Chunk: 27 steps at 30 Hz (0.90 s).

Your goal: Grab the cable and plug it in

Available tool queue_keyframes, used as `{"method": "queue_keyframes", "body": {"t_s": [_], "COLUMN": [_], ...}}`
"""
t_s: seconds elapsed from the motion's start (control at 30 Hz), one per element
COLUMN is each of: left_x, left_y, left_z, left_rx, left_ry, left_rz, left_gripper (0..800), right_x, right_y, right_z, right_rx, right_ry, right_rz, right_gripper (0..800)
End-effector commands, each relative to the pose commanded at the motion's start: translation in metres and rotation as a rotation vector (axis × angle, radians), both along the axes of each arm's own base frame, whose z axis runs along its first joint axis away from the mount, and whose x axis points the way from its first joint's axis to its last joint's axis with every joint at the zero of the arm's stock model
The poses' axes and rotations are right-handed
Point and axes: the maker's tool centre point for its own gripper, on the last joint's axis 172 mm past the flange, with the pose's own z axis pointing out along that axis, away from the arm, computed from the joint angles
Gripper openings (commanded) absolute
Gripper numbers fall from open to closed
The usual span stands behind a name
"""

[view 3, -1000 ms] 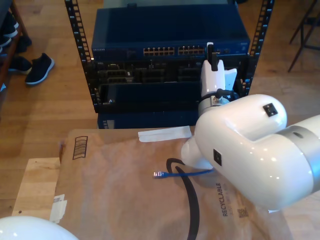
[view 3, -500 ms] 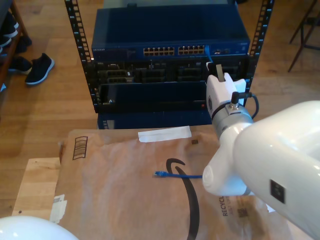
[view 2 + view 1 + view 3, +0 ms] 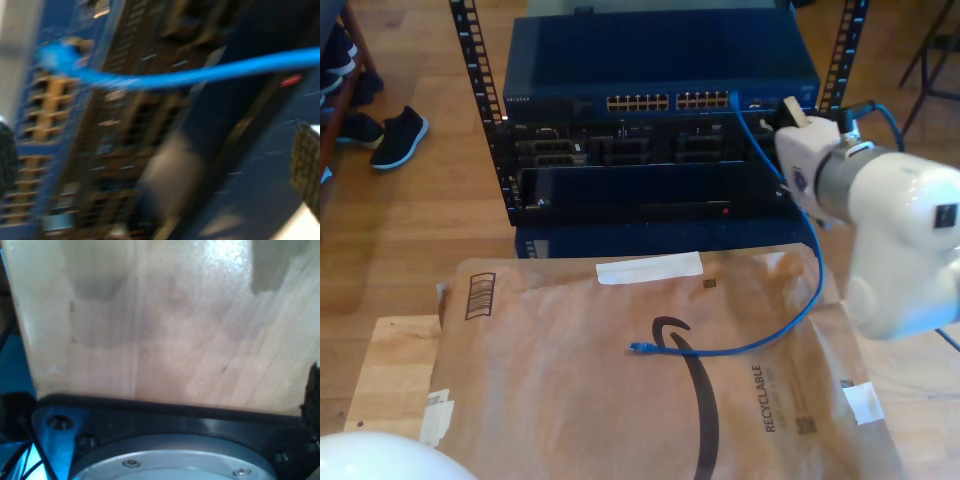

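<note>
— Found the cable [image 3: 812, 262] where?

— Strung between two places. Saw one end up at the port row of the blue switch [image 3: 660, 60] in the rack, toward the exterior view's right end of that row. Followed it down past the front of the rack, then round in a loose curve onto the brown paper mailer [image 3: 550, 400]. Spotted the other plug [image 3: 638, 348] lying free on the paper, just beside the black printed curve.

— Seated in the port, or only touching?

— Could not tell. Looked too small in the exterior view and too smeared in the second wrist view, with just a blue streak [image 3: 200, 75] crossing the dark rack face and ending by the yellowish ports.

— And my second gripper [image 3: 788, 110]?

— Sat on the white arm at the exterior view's right, near the switch front and just beside the upper run of cable. Was wide open, not pinching the cable. Noticed dark blurred shapes at the edges of the second wrist view, nothing sharper.

— My first gripper?

— Open too. Got pale wooden board [image 3: 160, 330] in the first wrist view, with a black plate [image 3: 165, 412] and a silvery ring [image 3: 170, 460] below it.

— Anything else around?

— A white strip [image 3: 649, 267] on the mailer's far edge and dark shoes [image 3: 398, 135] on the wooden floor at the exterior view's left.
</note>
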Motion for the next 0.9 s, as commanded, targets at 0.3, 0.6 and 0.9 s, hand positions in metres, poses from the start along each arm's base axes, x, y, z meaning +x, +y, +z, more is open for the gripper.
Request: {"method": "queue_keyframes", "body": {"t_s": [0.3,0.6,0.9], "left_x": [0.000,0.000,0.000], "left_y": [0.000,0.000,0.000], "left_z": [0.000,0.000,0.000], "left_rx": [0.000,0.000,0.000], "left_ry": [0.000,0.000,0.000], "left_rz": [0.000,0.000,0.000], "left_gripper": [800,800,800], "right_x": [-0.050,-0.142,-0.303], "right_y": [-0.096,-0.231,-0.342], "right_z": [-0.007,-0.019,-0.043], "right_rx": [-0.200,-0.335,-0.338], "right_ry": [0.228,0.509,0.884], "right_rz": [-0.110,-0.243,-0.282], "right_gripper": [796,796,797]}}
